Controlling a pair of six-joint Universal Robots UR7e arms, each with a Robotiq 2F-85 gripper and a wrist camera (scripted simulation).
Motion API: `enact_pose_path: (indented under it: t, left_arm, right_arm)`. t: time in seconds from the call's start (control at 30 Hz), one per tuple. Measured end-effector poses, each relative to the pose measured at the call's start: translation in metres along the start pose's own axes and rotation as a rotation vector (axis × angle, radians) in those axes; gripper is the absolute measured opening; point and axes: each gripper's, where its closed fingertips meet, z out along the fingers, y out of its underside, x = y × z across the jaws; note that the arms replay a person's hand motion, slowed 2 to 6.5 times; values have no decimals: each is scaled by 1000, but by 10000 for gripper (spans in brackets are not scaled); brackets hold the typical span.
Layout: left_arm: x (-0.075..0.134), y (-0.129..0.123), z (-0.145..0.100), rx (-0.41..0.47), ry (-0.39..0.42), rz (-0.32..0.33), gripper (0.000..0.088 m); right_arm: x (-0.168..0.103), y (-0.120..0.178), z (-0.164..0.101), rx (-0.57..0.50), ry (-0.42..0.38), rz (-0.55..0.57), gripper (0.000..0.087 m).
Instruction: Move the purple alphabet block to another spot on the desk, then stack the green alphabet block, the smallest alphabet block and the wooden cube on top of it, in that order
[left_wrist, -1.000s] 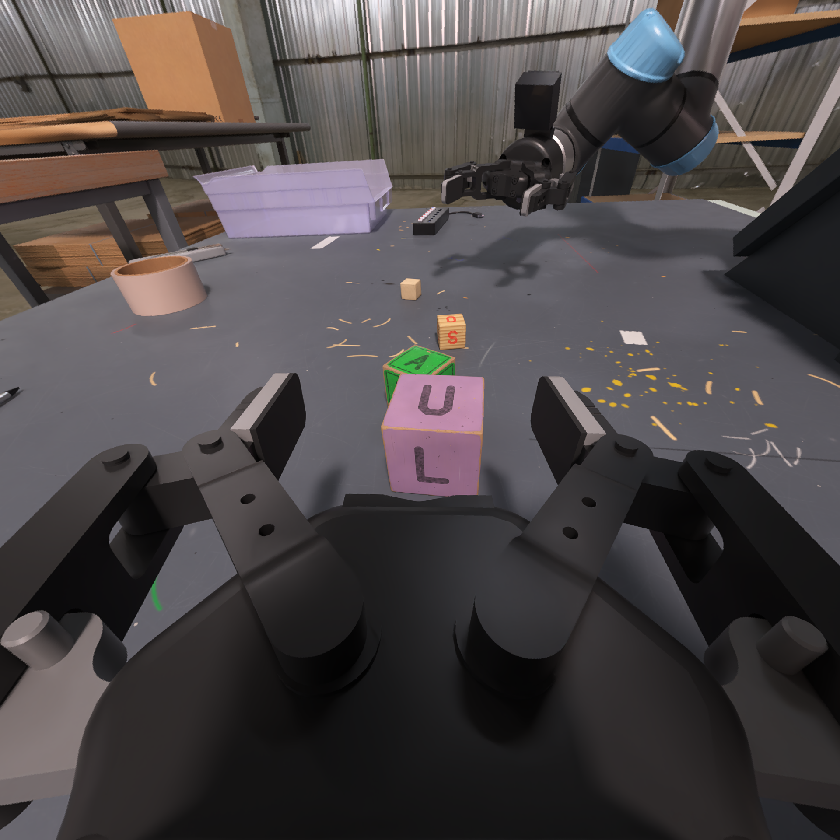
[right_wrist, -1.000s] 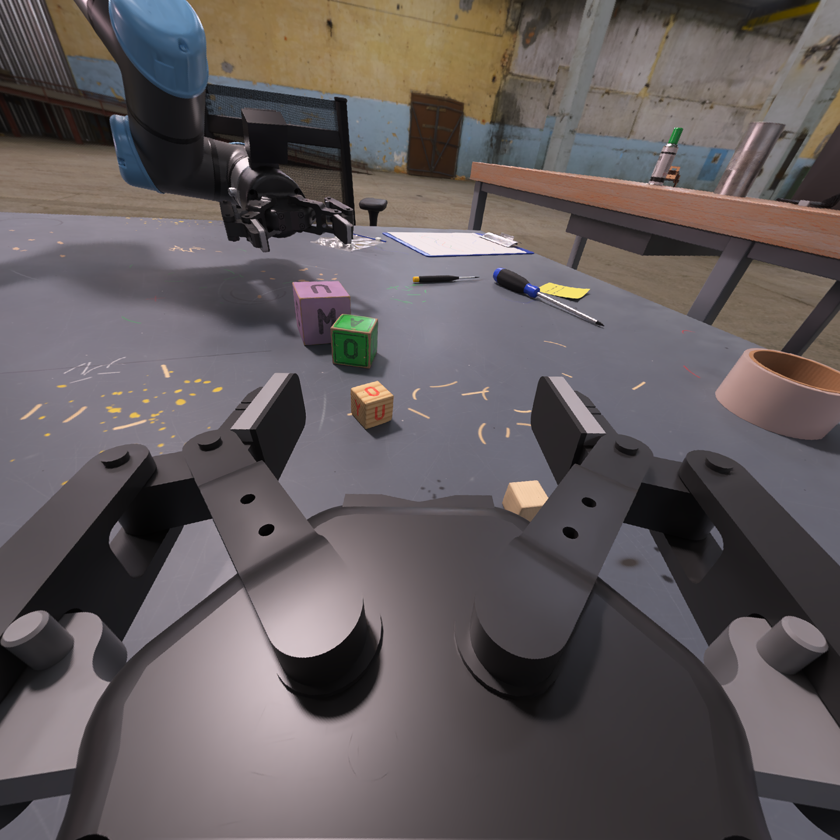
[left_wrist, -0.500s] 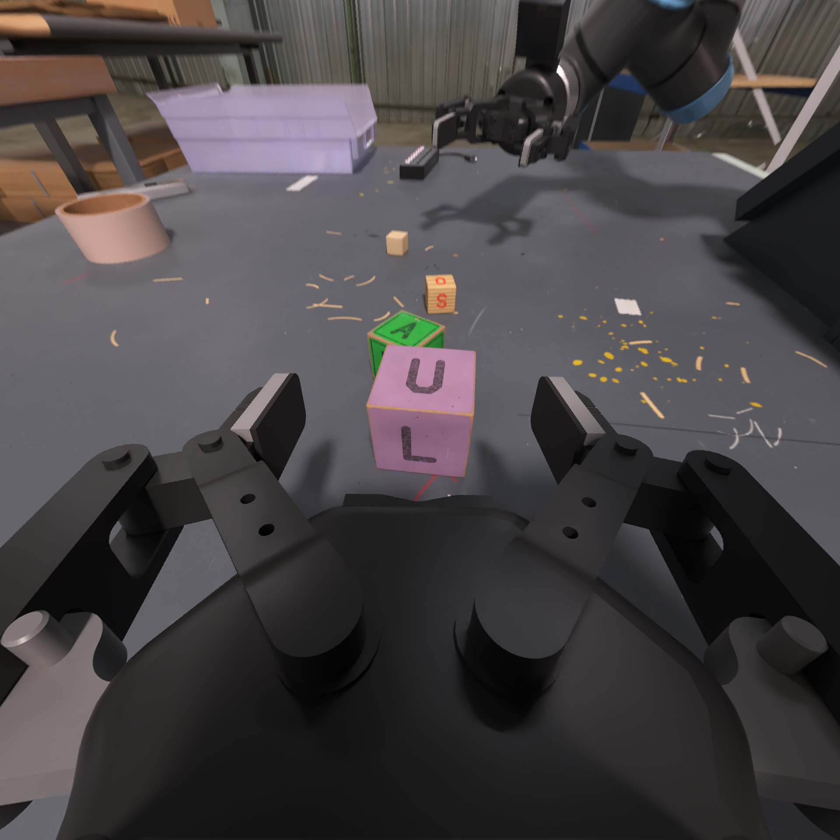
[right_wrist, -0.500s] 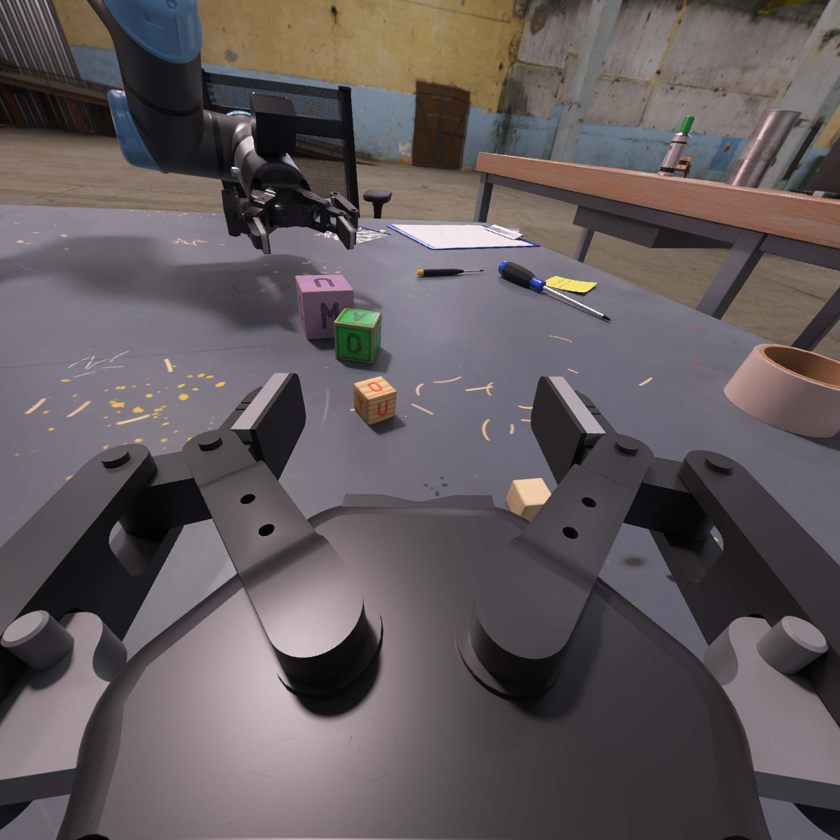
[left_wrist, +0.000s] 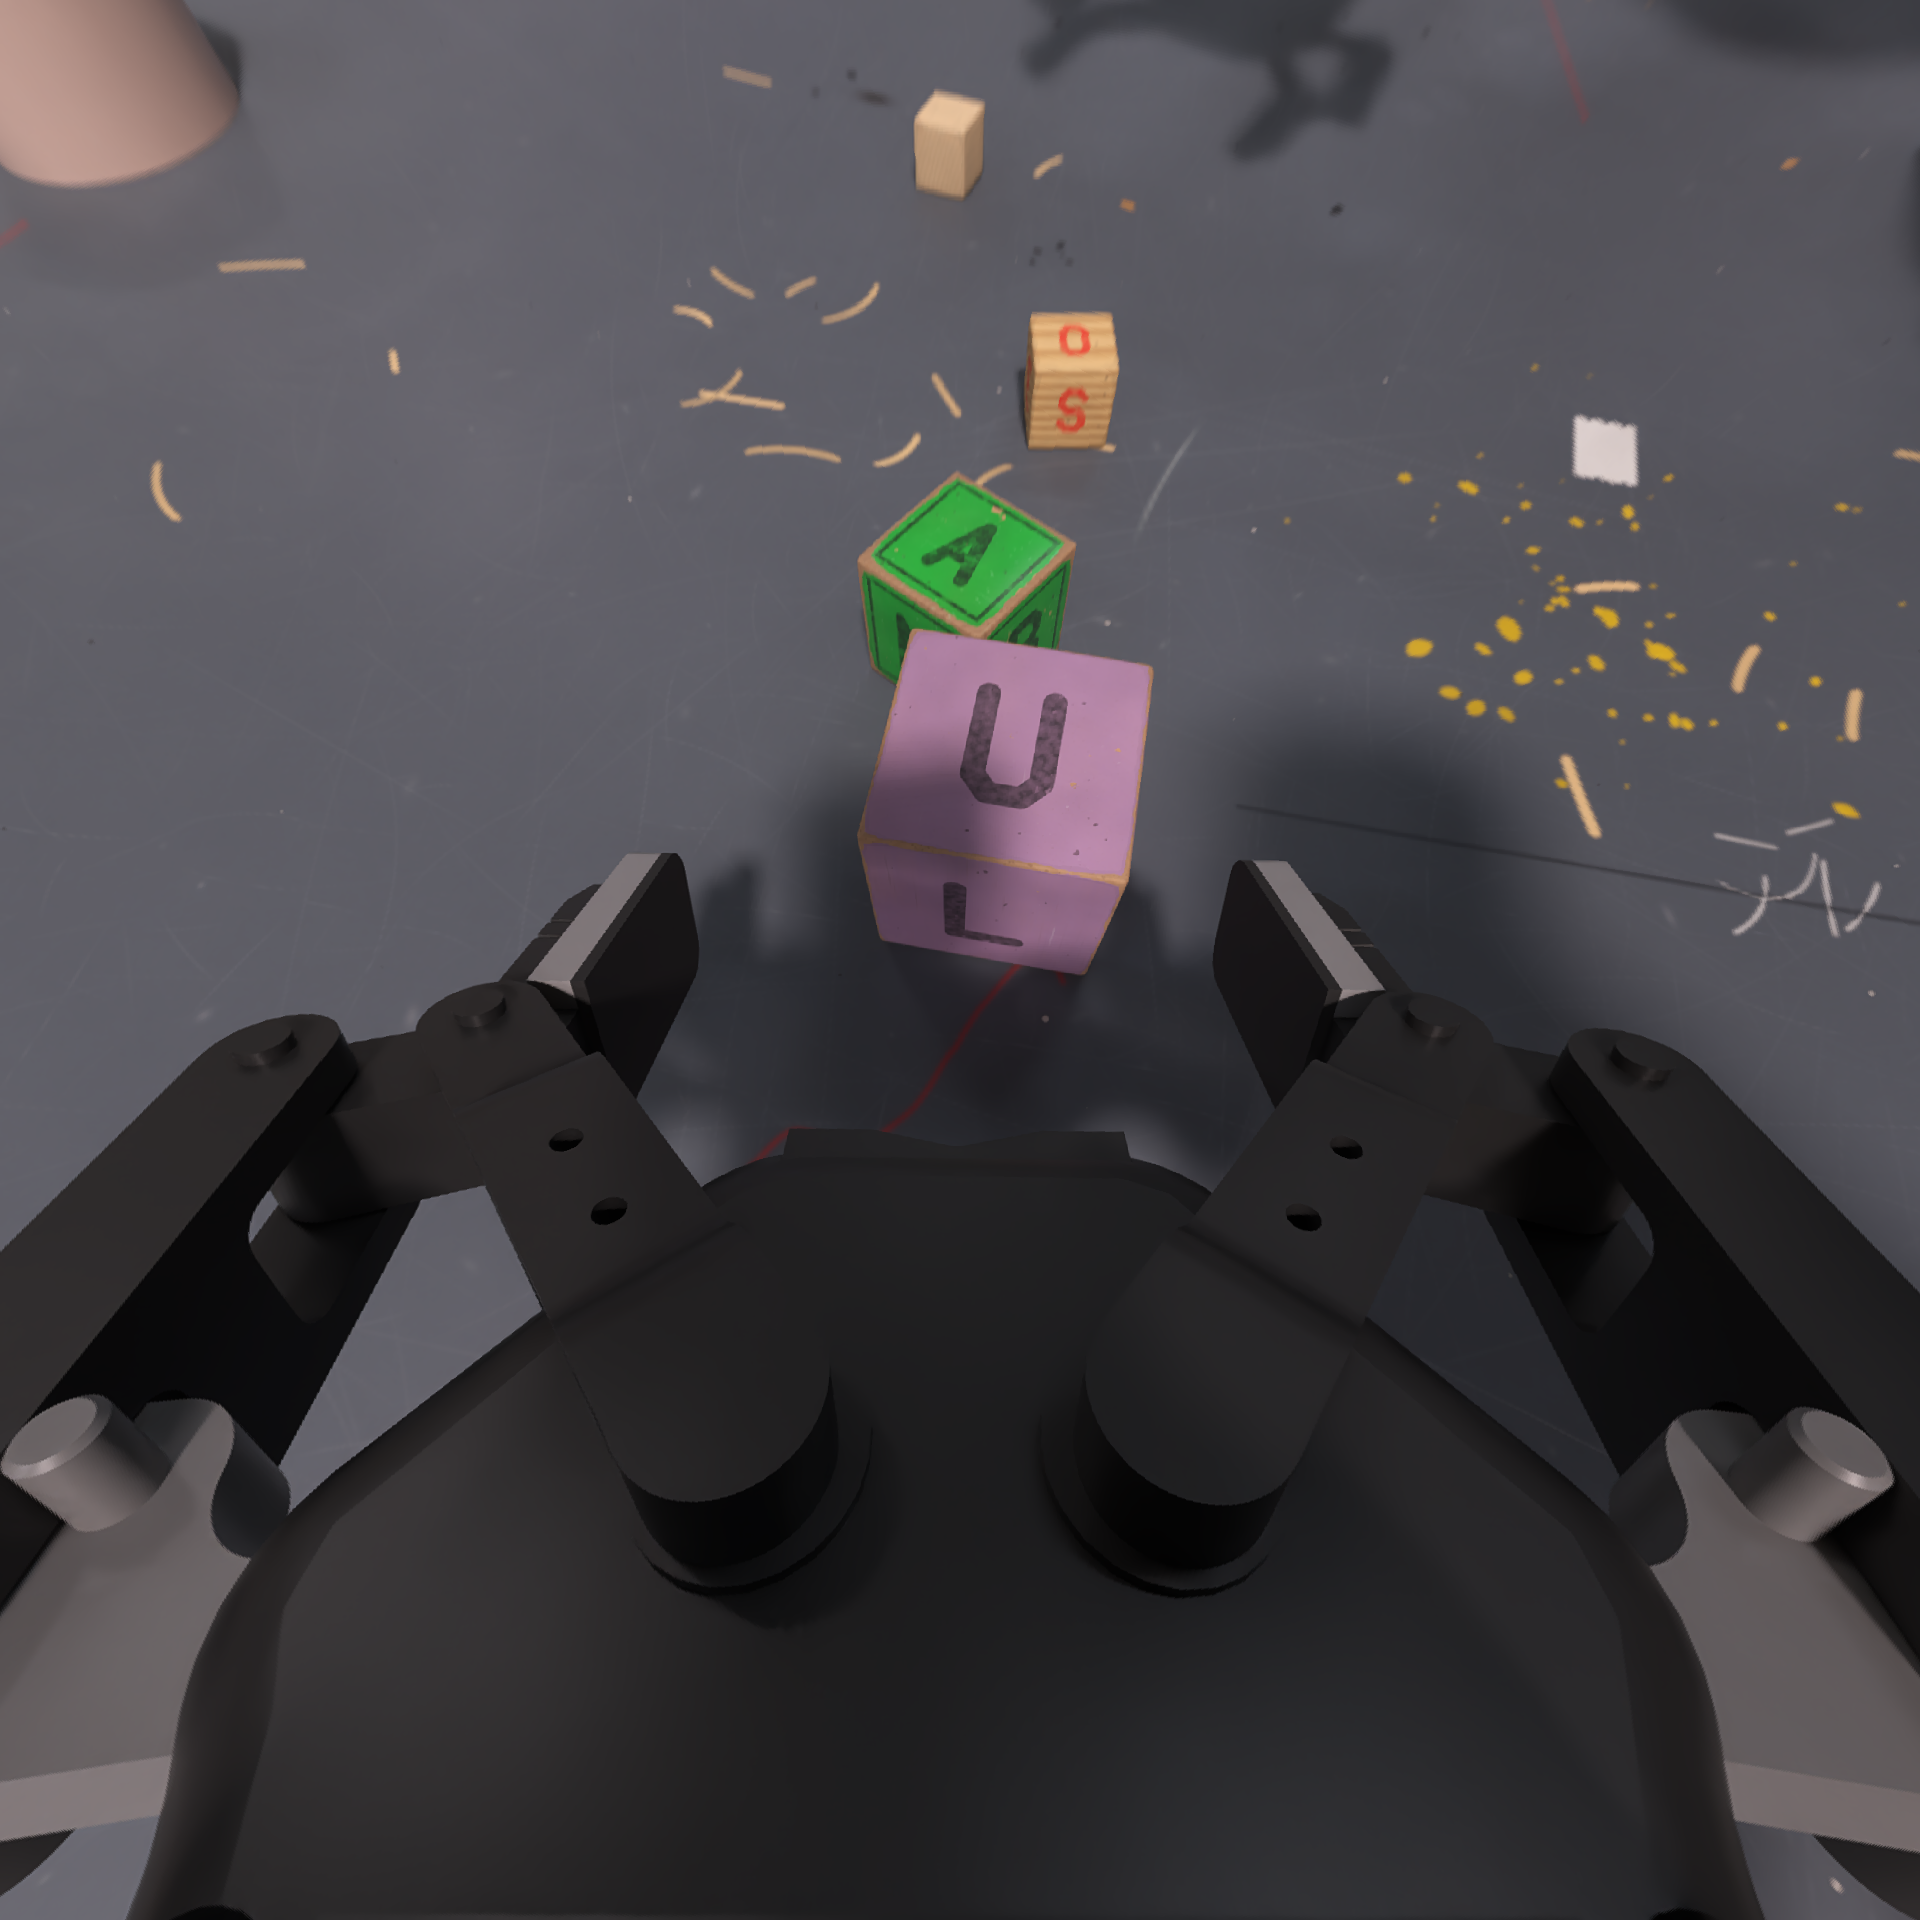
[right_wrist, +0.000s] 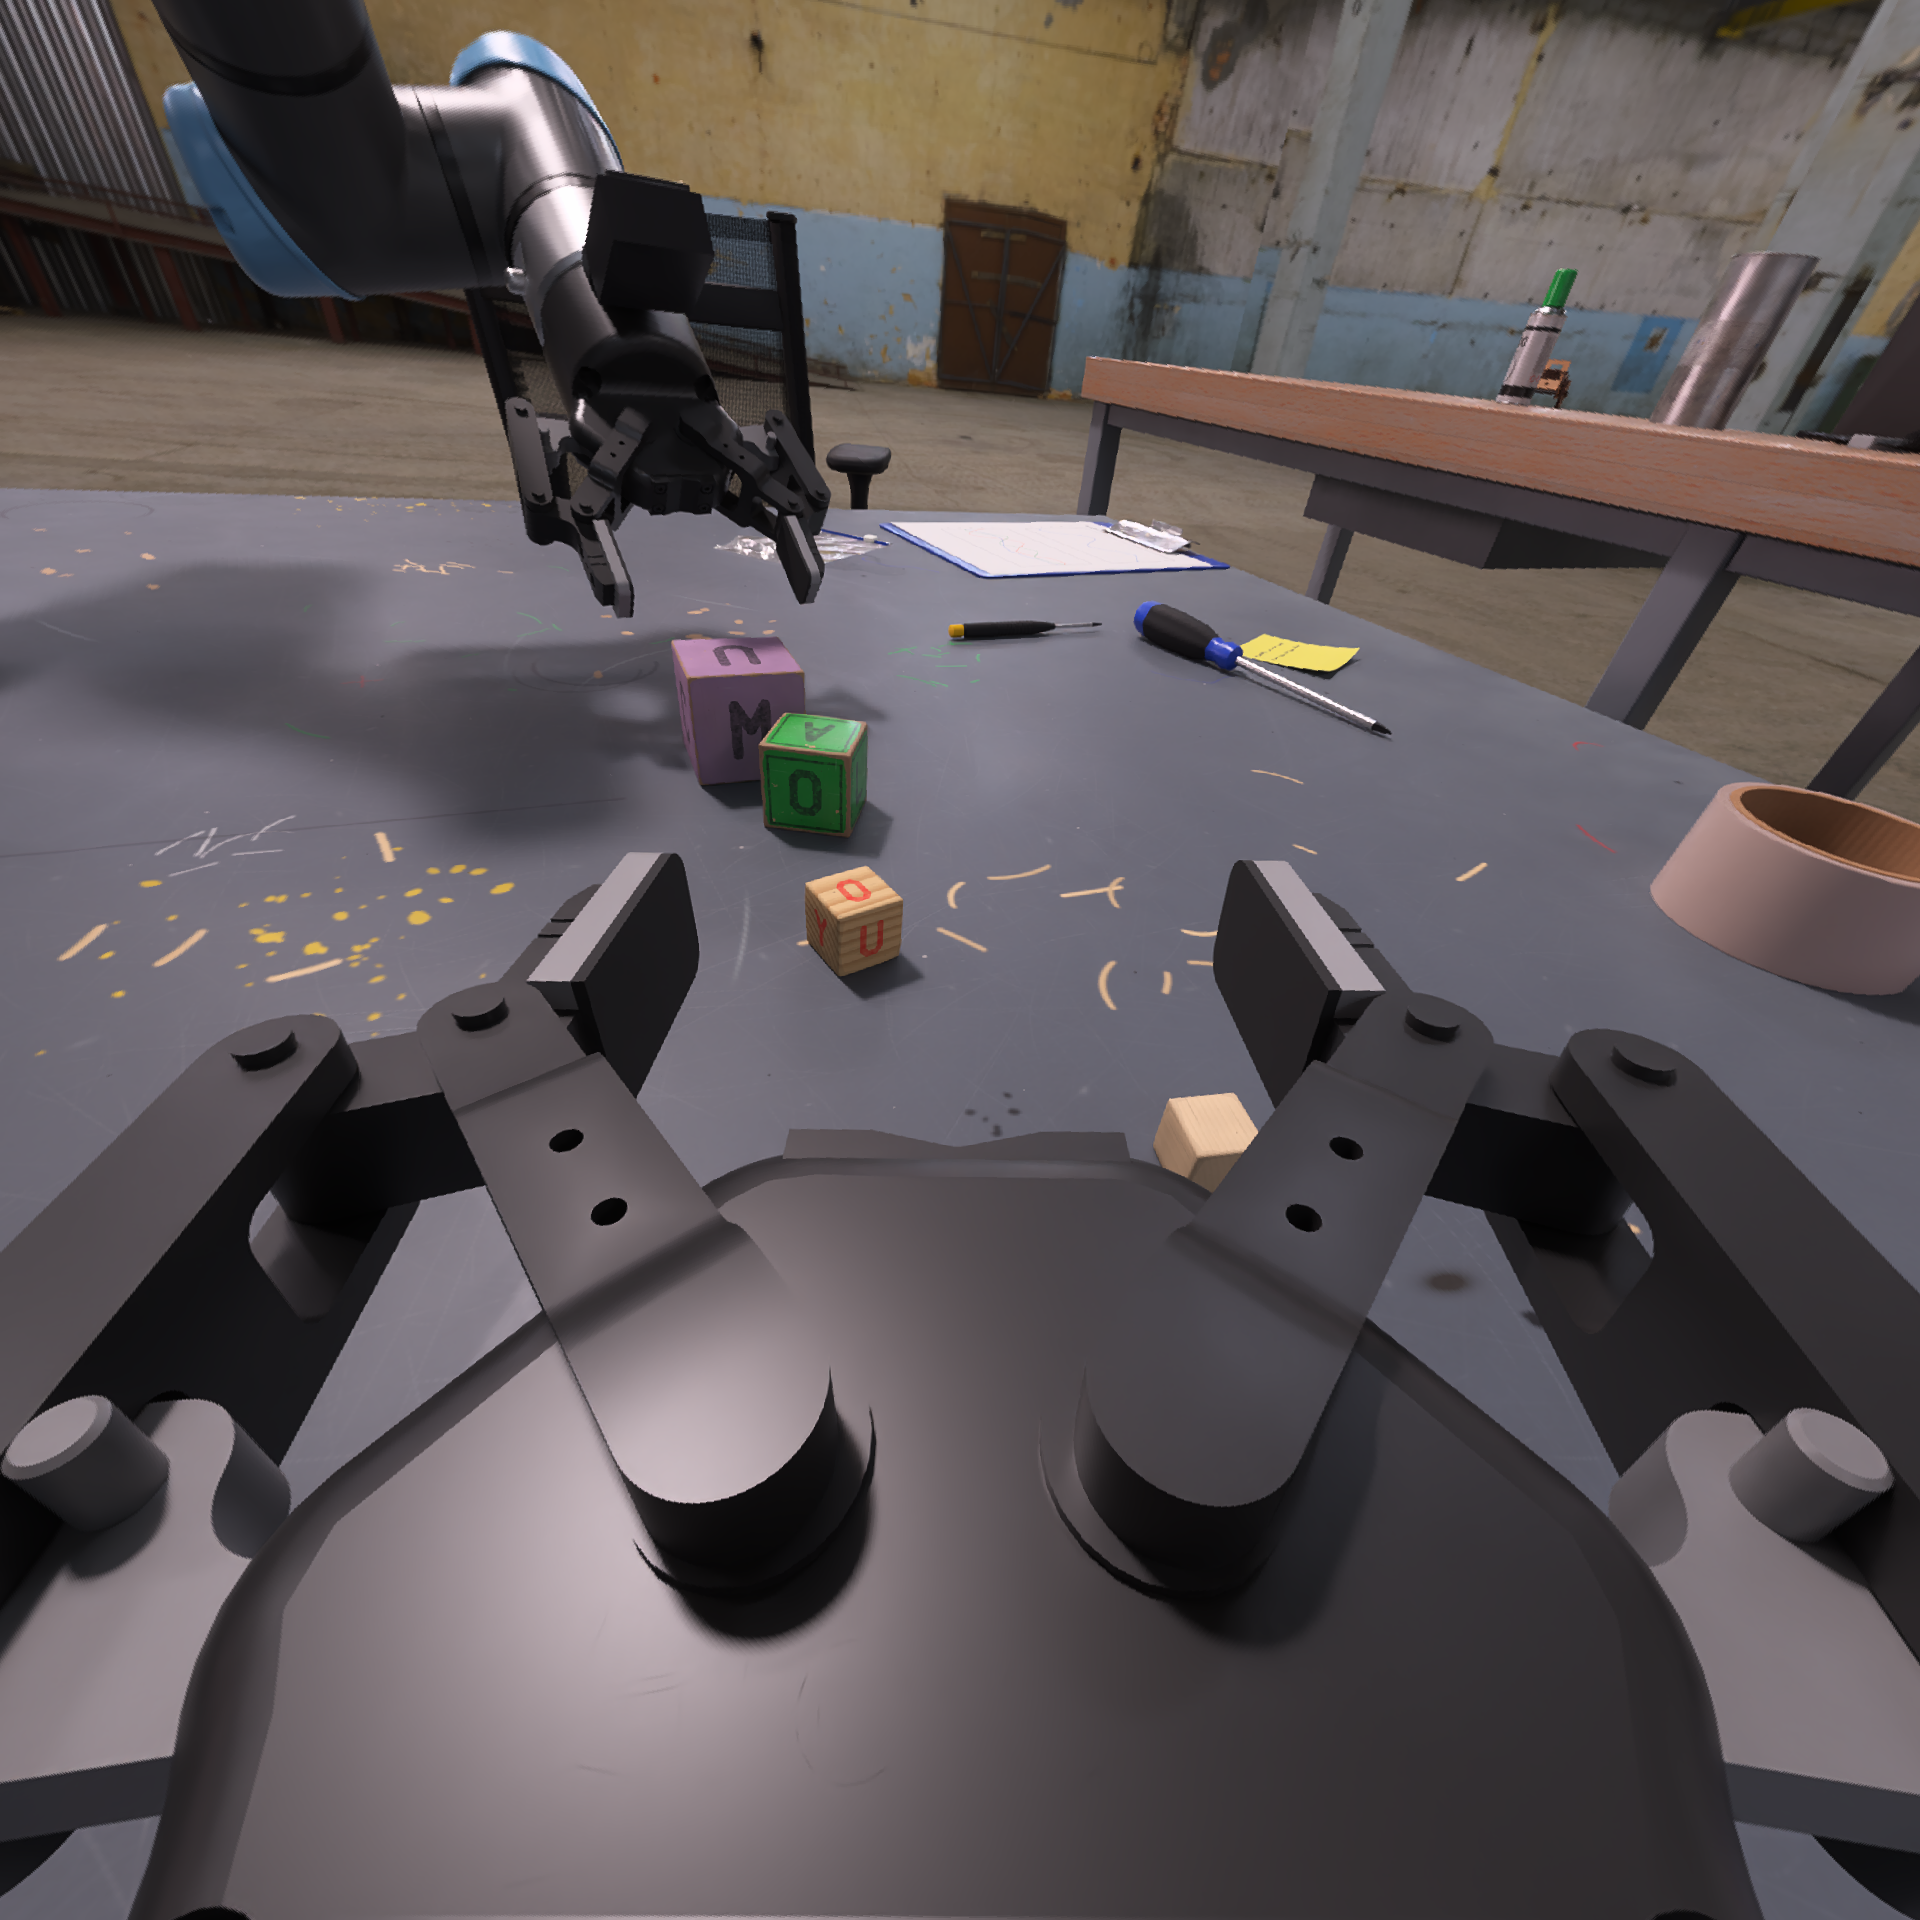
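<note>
Since the earlier frames the left gripper has tipped downward and come in over the purple alphabet block; the far wall and shelving have dropped out of its view, leaving only desk. The right gripper has barely moved.

Left fingers stand wide apart, holding nothing. Right fingers likewise apart and empty.

Position: in the right wrist view the left gripper hangs above the purple alphabet block, not touching it. The block sits flat on the desk, roughly centred between the open fingers in the left wrist view, turned slightly off square to them. The green alphabet block lies just behind it, very near or touching at a corner; I cannot tell which.

Handling, by judgement: a rigid painted cube, probably light, with flat smooth faces that may slip under a glancing grip. Best hold is across two opposite side faces, mid-height, with the wrist rotated to meet them squarely. Risk: a finger descending on the far side could nudge the green block.
</note>
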Motion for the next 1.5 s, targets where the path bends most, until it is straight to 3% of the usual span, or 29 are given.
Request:
enact_pose_path:
  t: [0.33, 0.63, 0.97, 1.23, 1.3, 1.37, 1.5]
  left_arm:
    - [7, 8, 10, -240, 48, 12, 854]
    - [7, 17, 24, -441, 48, 73, 854]
    - [9, 9, 36, -469, 80, 101, 829]
    - [11, 8, 39, -475, 119, 122, 650]
    - [10, 9, 39, -475, 118, 128, 554]
    - [10, 9, 39, -474, 116, 133, 511]
    - [11, 9, 39, -472, 121, 143, 511]
  right_arm:
    - [0, 0, 0, -1, -2, -1, 854]
    - [-1, -1, 0, 5, -1, -6, 854]
    - [-1, -1, -1, 8, -1, -7, 854]
    - [-1, -1, -1, 6, -3, -9, 854]
    - [-1, -1, -1, 6, -4, -10, 854]
    - [-1, -1, 0, 5, -4, -10, 854]
    - [-1, -1, 0, 4, -4, -10, 854]
